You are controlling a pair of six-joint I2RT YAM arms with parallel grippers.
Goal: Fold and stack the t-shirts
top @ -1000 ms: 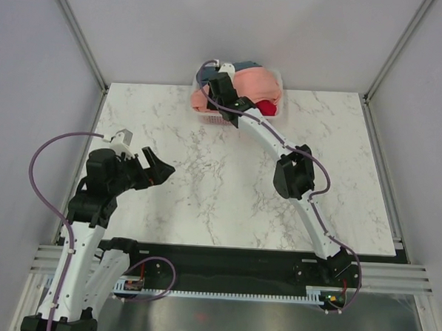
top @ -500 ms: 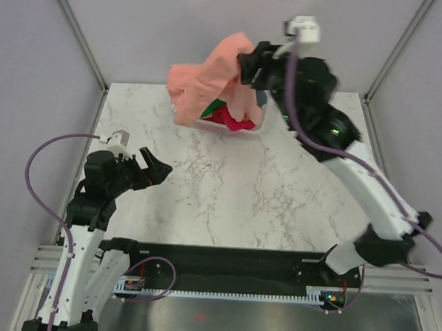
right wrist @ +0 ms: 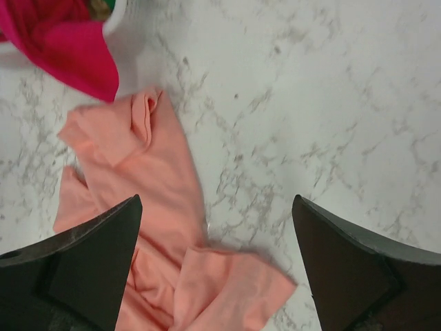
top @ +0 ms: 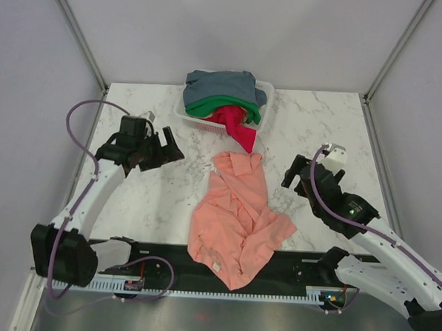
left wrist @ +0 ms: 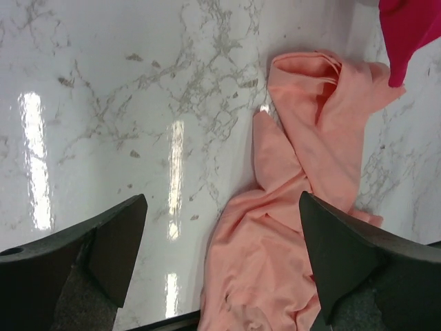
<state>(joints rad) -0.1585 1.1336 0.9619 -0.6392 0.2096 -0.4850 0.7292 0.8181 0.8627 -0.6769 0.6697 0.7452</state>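
White marble-look counter (top: 167,200), glossy, grey veining, walled by pale panels. Salmon-pink soft cloth t-shirt (top: 237,214) lies crumpled and creased at centre, near hem spilling over the counter's front edge. White plastic mesh basket (top: 267,90) at the far edge holds a grey-blue t-shirt (top: 221,82) on top and a green t-shirt (top: 217,104) under it; a red t-shirt (top: 238,129) hangs over the rim onto the counter, its tip just beside the pink one. Left gripper (top: 166,149): jaws wide apart, empty, left of the pink shirt. Right gripper (top: 294,177): jaws wide apart, empty, right of it.
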